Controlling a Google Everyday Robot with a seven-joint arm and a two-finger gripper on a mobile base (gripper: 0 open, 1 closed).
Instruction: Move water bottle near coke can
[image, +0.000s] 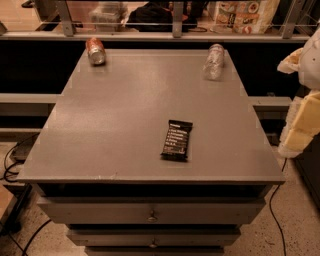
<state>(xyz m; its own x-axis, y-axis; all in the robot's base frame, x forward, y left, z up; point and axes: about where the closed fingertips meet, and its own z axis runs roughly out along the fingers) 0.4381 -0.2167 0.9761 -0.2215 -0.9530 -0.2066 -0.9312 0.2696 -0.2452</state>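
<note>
The water bottle (214, 61), clear and crinkled, lies on its side at the far right of the grey cabinet top (125, 125). The coke can (95, 51), red with a silver end facing me, lies on its side at the far left corner. The two are far apart, across the width of the top. My gripper (291, 62) is at the right edge of the view on the white and yellow arm (304, 122), off the cabinet's right side and to the right of the bottle, holding nothing that I can see.
A black snack bar (177, 139) lies near the front of the top, right of centre. A railing (175, 30) with bags behind it runs along the back. Drawers (150, 212) are below the front edge, and cables (15, 165) lie on the floor at left.
</note>
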